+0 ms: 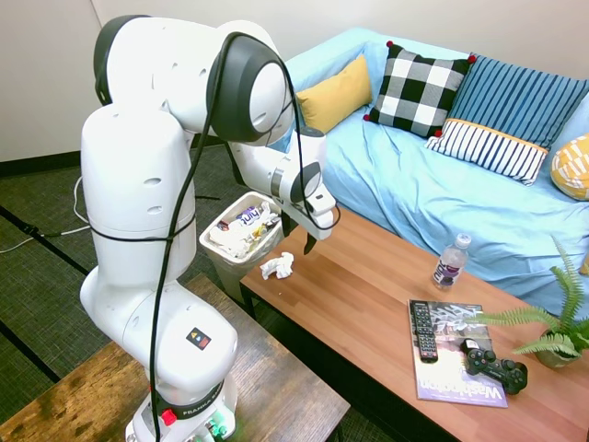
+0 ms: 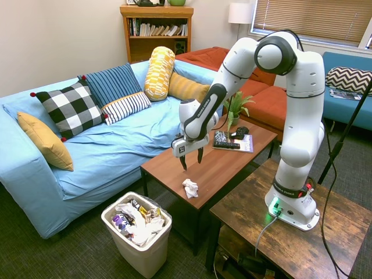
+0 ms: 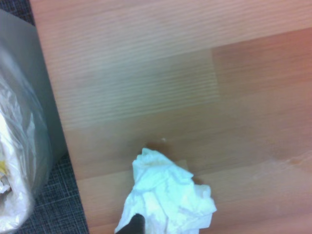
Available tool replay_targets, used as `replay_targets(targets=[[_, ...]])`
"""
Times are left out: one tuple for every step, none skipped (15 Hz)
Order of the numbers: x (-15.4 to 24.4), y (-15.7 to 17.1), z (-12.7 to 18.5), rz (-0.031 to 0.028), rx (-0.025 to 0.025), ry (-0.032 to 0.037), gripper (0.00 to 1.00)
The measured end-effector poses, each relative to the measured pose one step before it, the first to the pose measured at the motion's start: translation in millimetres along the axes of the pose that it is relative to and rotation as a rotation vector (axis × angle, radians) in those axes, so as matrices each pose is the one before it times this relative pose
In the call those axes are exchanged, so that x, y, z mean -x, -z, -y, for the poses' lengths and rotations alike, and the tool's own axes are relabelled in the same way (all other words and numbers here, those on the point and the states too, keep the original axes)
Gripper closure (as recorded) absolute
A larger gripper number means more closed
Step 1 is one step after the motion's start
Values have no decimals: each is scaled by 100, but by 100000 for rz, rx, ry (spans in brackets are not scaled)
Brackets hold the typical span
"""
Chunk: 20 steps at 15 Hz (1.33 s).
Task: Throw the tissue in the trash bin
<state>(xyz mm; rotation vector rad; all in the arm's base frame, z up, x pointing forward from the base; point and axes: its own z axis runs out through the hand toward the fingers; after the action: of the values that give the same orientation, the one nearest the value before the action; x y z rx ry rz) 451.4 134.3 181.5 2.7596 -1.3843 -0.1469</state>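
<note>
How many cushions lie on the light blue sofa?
6: two mustard, black-and-white check, dark blue stripe, white with blue stripes, yellow patterned bolster. Others may sit behind the arm.

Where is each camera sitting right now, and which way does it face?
First exterior view: behind the arm's base, facing the blue sofa; arm and open tool show above the tissue.
Second exterior view: opposite side, facing the bookshelf; whole arm shows.
Wrist view: looking down on the coffee table; no arm.
All three share tissue and trash bin.
</note>
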Motion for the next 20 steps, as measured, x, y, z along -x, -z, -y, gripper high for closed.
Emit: replay_targets(targets=[[459, -945, 315, 188, 843, 474, 0], [415, -875, 242, 202, 877, 607, 0], [344, -795, 191, 219, 958, 610, 0], [378, -891, 157, 281, 1202, 424, 0], [316, -902, 151, 182, 1114, 320, 0], [165, -801, 185, 56, 776, 382, 0], [6, -655, 237, 3, 603, 214, 0], [-41, -517, 301, 24, 559, 155, 0], [-76, -436, 339, 35, 358, 59, 0], [-112, -427, 230, 108, 414, -76, 0], [-68, -333, 191, 106, 296, -25, 0], [0, -254, 155, 118, 237, 75, 0], [2, -208, 199, 104, 109, 44, 100], [35, -250, 182, 156, 191, 56, 100], [51, -165, 209, 55, 51, 175, 100], [123, -167, 139, 23, 168, 321, 100], [159, -155, 122, 17, 183, 370, 100], [109, -164, 140, 38, 145, 251, 100], [24, -101, 189, 92, -62, 34, 100], [9, -144, 195, 265, -66, -158, 100]])
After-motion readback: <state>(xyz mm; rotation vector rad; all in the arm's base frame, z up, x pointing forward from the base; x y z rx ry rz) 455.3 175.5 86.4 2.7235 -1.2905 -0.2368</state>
